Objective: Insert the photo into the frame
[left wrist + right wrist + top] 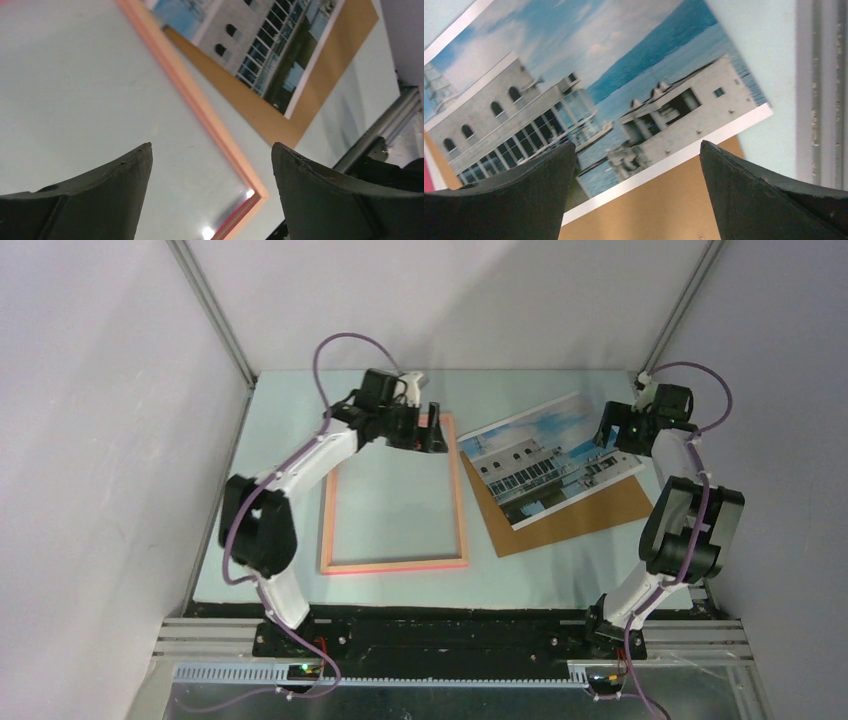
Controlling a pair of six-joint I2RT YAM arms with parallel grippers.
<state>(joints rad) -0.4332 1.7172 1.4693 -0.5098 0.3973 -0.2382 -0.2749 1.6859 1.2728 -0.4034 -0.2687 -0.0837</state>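
Note:
The frame, a thin salmon-pink border with a clear pane, lies flat at the table's centre left. The photo, a white building against sky and sea, lies face up to its right, on top of a brown backing board. My left gripper is open and empty above the frame's far right corner; its wrist view shows the frame's border between the jaws and the photo beyond. My right gripper is open and empty above the photo's right part; the photo's edge and the board show between its jaws.
The pale mat ends at a metal rail close to the right of the photo. Grey enclosure walls with aluminium posts close in the left, back and right. The arm bases sit on a black bar at the near edge.

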